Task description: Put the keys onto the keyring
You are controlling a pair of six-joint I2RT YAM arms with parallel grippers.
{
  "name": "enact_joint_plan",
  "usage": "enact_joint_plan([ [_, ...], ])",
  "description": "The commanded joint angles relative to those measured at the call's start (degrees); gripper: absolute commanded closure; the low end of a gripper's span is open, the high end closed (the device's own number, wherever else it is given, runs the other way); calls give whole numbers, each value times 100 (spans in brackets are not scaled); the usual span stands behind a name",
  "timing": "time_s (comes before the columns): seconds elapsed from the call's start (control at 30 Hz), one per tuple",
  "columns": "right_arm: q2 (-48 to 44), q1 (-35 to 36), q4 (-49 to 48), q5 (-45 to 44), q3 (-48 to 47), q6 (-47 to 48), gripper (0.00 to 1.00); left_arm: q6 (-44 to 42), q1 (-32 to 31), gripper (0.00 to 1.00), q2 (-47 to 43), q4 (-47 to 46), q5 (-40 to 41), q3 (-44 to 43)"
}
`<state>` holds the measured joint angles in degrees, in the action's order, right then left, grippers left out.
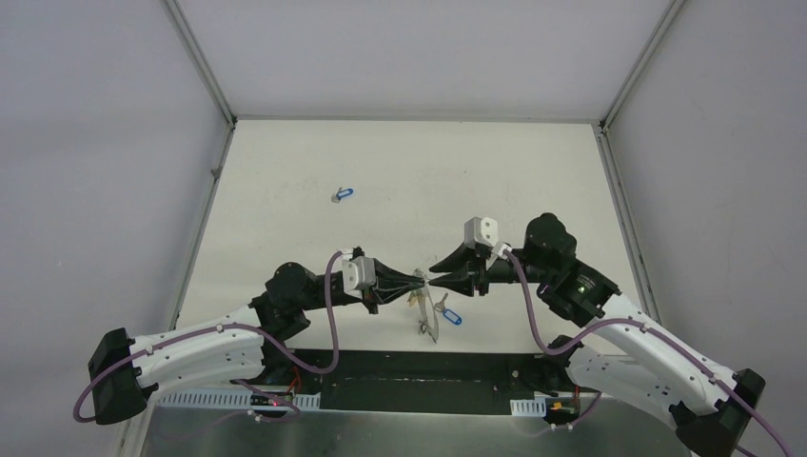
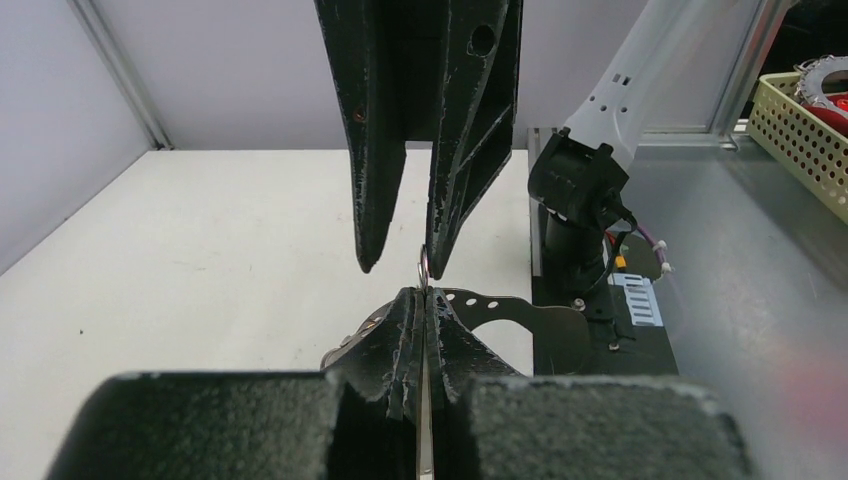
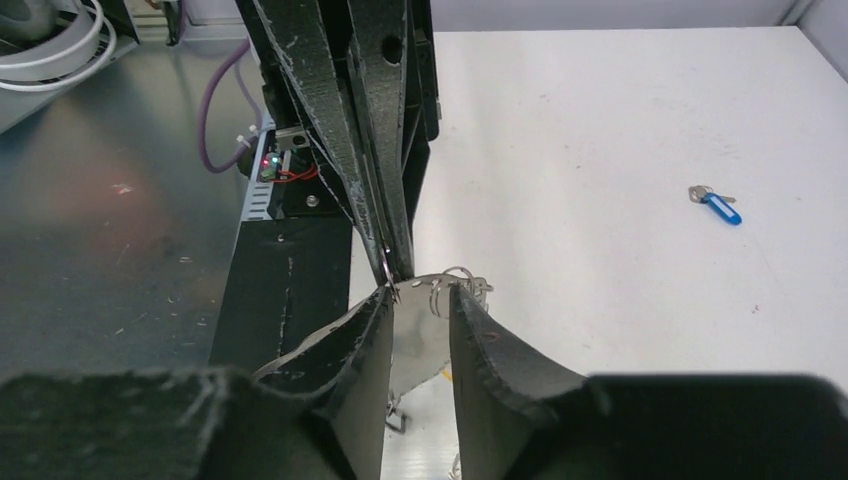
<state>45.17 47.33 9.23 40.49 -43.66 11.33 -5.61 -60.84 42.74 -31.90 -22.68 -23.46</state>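
Progress: partway, I'd judge. Loose blue key lies on table, far left, well apart from arms, not yet threaded. L gripper clenched on keyring, hanging at centre, edge-on, long axis toward near edge; another blue-tagged key lies on table below it. R gripper tip-to-tip w/ L, jaws apart, apparently holding nothing.

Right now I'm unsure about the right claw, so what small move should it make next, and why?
Probably close the right claw on the ring. Its jaws stand apart with the wire seemingly between them, while the shut left claw pinches the ring only at its tips. A second grip would likely steady it.
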Motion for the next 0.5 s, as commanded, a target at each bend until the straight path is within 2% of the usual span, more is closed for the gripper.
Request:
enact_joint_plan([
  [0.0, 43, -18, -553, 431, -46, -46, 73, -90, -56, 100, -11, -649, -186, -71],
  [0.13, 118, -19, -550, 646, -50, -32, 75, -105, -55, 100, -19, -642, -231, -96],
  [0.2, 205, -21, -479, 861, -99, 10, 82, -120, -60, 100, -12, -627, -299, -126],
  [0.3, 292, -15, -386, 977, -166, 54, 98, -125, -60, 100, -20, -559, -308, -150],
  [0.47, 291, -18, -100, 862, -255, 258, 100, -141, -60, 100, -70, -571, -281, -115],
])
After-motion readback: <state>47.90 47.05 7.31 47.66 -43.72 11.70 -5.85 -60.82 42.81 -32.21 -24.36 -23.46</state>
